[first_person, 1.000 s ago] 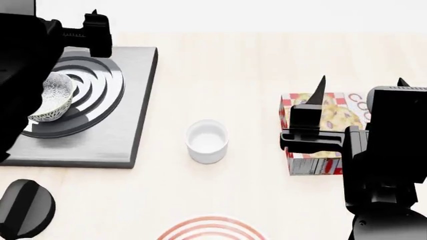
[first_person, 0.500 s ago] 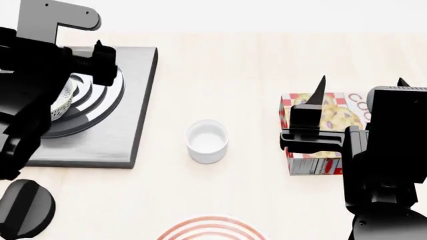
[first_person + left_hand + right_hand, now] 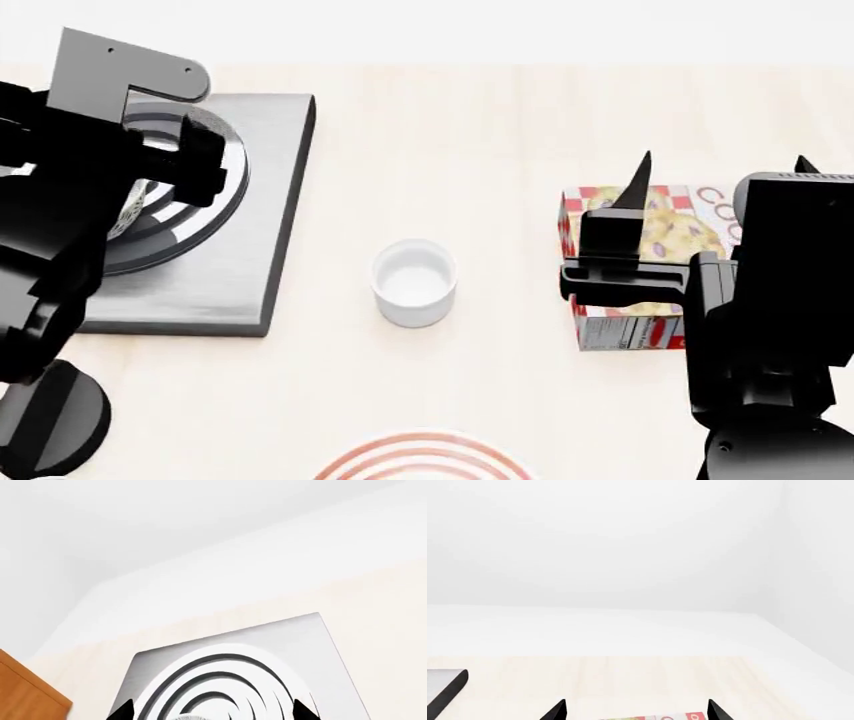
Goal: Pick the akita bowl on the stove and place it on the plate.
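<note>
In the left wrist view, the speckled rim of the akita bowl (image 3: 189,717) peeks in at the frame's edge, between the two black fingertips of my left gripper (image 3: 213,711), which is open. The bowl sits on the ring burner of the grey stove (image 3: 313,645). In the head view my left arm hangs over the burner and hides almost all of the bowl; the stove (image 3: 254,270) shows at the left. The red-ringed plate (image 3: 424,455) lies at the near edge, cut off. My right gripper (image 3: 725,165) is open and holds nothing, above a snack box.
A plain white cup (image 3: 414,282) stands between stove and plate. The red-checked snack box (image 3: 647,250) lies under my right gripper. The black knob (image 3: 54,415) is at the near left. A brown wooden edge (image 3: 27,695) shows beside the table.
My left arm has drawn back over the burner and now covers the bowl, which showed plainly a second ago. The right arm, cup, box and plate have not moved.
</note>
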Motion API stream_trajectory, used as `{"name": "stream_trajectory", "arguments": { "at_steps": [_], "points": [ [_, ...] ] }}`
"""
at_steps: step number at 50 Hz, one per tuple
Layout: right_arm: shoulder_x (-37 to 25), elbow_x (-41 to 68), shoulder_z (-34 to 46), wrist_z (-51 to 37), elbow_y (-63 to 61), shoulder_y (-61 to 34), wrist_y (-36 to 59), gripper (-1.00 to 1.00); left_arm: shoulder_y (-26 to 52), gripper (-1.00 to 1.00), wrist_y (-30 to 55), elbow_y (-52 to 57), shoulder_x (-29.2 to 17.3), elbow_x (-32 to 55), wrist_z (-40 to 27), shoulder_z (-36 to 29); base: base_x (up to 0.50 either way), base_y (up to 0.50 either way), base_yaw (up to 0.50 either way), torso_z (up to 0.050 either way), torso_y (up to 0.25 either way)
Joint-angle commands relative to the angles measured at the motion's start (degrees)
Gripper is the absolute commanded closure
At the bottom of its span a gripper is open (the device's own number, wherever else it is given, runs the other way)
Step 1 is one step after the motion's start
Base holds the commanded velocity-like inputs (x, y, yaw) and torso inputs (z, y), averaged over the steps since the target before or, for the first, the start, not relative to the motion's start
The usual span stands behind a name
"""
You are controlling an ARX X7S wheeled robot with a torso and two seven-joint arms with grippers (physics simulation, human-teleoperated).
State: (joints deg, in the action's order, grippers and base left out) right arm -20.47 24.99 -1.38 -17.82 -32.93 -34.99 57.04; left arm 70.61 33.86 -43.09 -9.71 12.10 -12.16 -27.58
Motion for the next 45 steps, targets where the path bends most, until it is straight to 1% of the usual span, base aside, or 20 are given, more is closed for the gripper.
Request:
{"name": "stream_trajectory", "arguments": {
  "at_steps": [1, 17, 25, 32, 35, 38, 45],
  "points": [
    [0.5, -0.5, -0.7, 0.4, -0.1, 0.0, 0.4, -1.00, -0.6, -1.00, 1.4, -0.2, 0.7, 0.4, 0.4, 0.8, 0.00, 0.00, 0.00, 0.000, 0.000],
    [0.4, -0.2, -0.6, 0.2, 0.0, 0.0, 0.2, -1.00, -1.1, -1.00, 2.5, -0.9, 0.6, 0.4, -0.2, 0.4, 0.00, 0.00, 0.00, 0.000, 0.000],
    [0.3, -0.1, -0.6, 0.1, 0.0, 0.0, 0.2, -1.00, -0.4, -1.00, 1.3, -4.4, 1.1, 0.4, 0.0, 0.4, 0.00, 0.00, 0.00, 0.000, 0.000],
    [0.2, 0.1, -0.6, 0.0, 0.0, 0.0, 0.2, -1.00, -1.2, -1.00, 3.9, -1.9, 0.5, 0.9, -0.6, 0.6, 0.00, 0.00, 0.00, 0.000, 0.000],
    [0.1, -0.1, -0.4, -0.1, 0.2, 0.0, -0.1, -1.00, -0.7, -1.00, 2.8, -4.0, 0.8, 1.2, -0.6, 1.1, 0.00, 0.00, 0.00, 0.000, 0.000],
    [0.1, -0.1, -0.4, 0.0, 0.3, 0.1, -0.2, -1.00, -1.1, -1.00, 4.2, -2.3, 0.5, 1.5, -0.9, 1.2, 0.00, 0.00, 0.00, 0.000, 0.000],
    [0.0, 0.2, -0.4, -0.3, 0.0, 0.0, 0.2, -1.00, -0.9, -1.00, 3.2, -4.6, 0.8, 1.1, -0.6, 0.6, 0.00, 0.00, 0.00, 0.000, 0.000]
  ]
}}
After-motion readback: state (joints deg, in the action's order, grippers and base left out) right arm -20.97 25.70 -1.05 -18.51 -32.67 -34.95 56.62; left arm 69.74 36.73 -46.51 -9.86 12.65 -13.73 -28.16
